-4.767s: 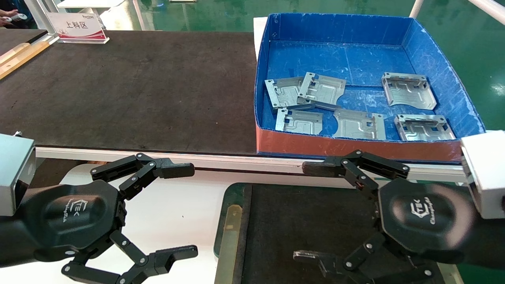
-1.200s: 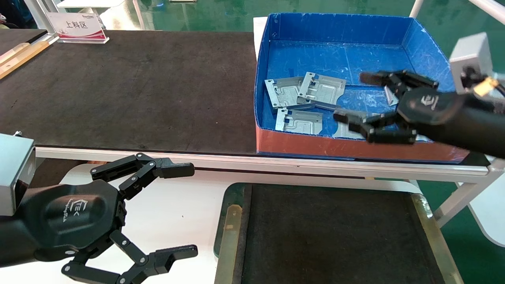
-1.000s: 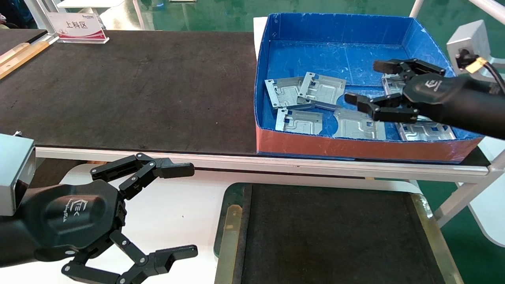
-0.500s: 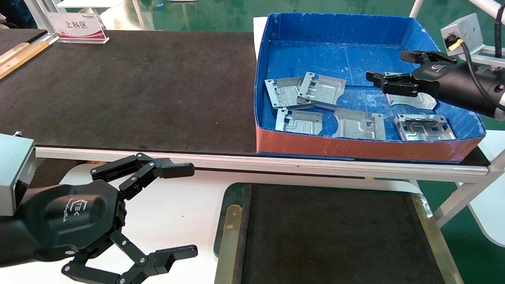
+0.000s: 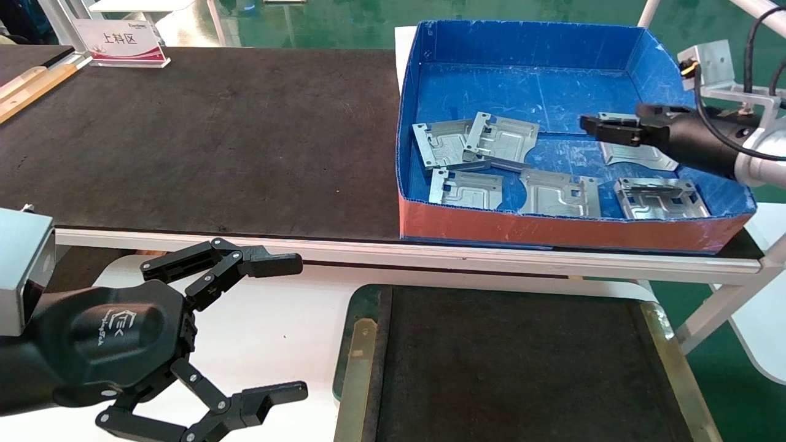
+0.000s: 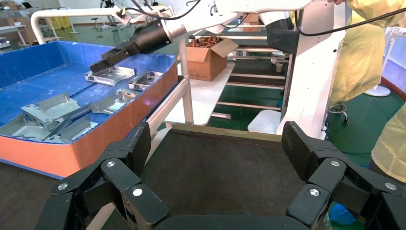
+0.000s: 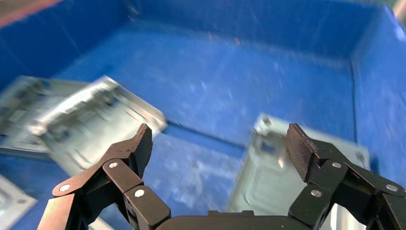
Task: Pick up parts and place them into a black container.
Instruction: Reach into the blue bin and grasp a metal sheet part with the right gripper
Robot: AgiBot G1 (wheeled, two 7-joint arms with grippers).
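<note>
Six silver-grey stamped sheet-metal parts lie on the floor of a deep blue box with a red front wall [image 5: 552,227]. The right gripper [image 5: 605,127] hangs inside that box with its fingers spread wide, just above the far-right part [image 5: 638,155], which sits directly below and partly behind it. The right wrist view [image 7: 218,143] shows what the head view cannot: this part [image 7: 268,177] lies under the gripper's one finger, while a pair of overlapping parts [image 7: 91,124] lies beyond the other finger, with bare blue floor in the gap between them. That view is blurred, so the embossed detail is hard to make out.

From the head view the overlapping pair [image 5: 476,144] is well off to the gripper's left, and three more parts lie nearer the red wall: one [image 5: 465,188] below the pair, one [image 5: 560,194] in the middle, one [image 5: 660,199] under the right arm. The arm hides much of the far-right part.

The black container, a shallow tray with a matte black inside and thin dark-green rim [image 5: 344,344], sits well apart from the gripper, nearest the robot, cut off by the picture's lower edge.

The left gripper [image 5: 295,325] is parked wide open beside the tray's left rim; its wrist view [image 6: 215,153] looks across the tray [image 6: 215,167] to the box [image 6: 86,139]. A large black tabletop mat [image 5: 202,135] lies left of the box.
</note>
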